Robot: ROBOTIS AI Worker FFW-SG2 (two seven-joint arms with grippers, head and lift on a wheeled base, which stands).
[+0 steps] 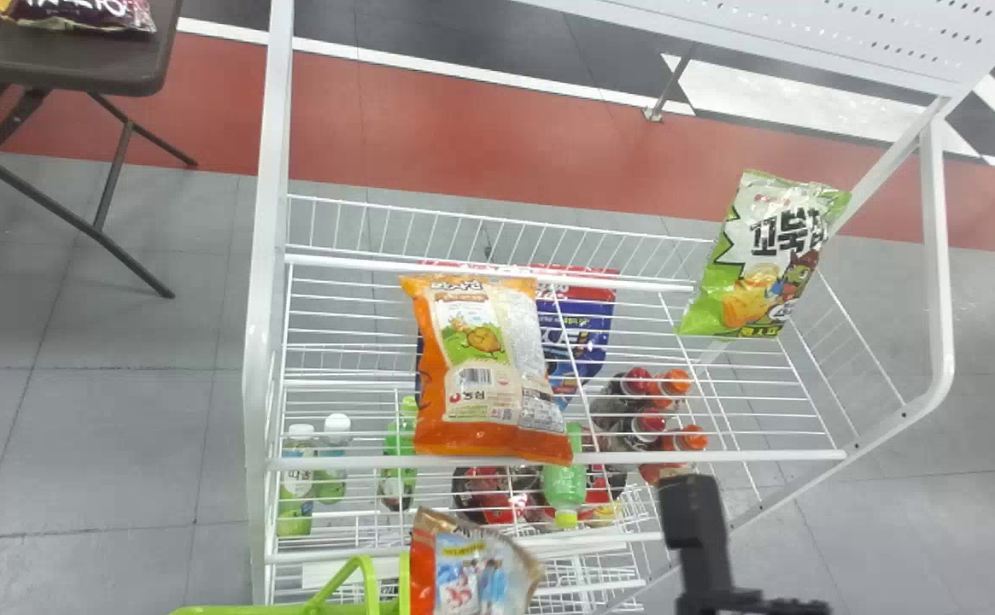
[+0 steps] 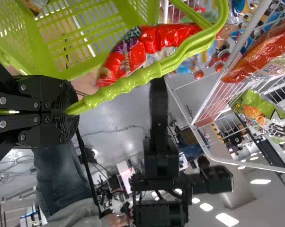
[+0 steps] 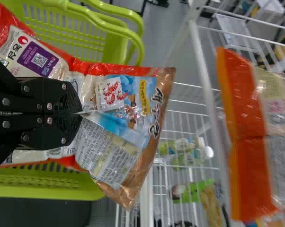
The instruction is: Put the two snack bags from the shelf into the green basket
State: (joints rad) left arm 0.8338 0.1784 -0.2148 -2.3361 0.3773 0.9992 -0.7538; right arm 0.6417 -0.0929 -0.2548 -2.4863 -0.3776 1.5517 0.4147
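Grey floor (image 1: 104, 410), green basket (image 3: 48, 189) gripped by left claw (image 2: 69, 111), right claw (image 3: 80, 113) pinching snack bag (image 3: 119, 97)

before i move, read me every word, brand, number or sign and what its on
"꼬북칩": green bag
"새우깡": shrimp bag
"농심": orange bag, red-and-white packaging by the right gripper
Too small, blurred or cut off: orange bag's title, blue bag, tabletop bag, bottle labels, all fine print

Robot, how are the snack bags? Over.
Left gripper on handle of green plastic basket. Right gripper pinching shiny red snack bag. Orange bag on white wire shelf. Handle might snag red bag.
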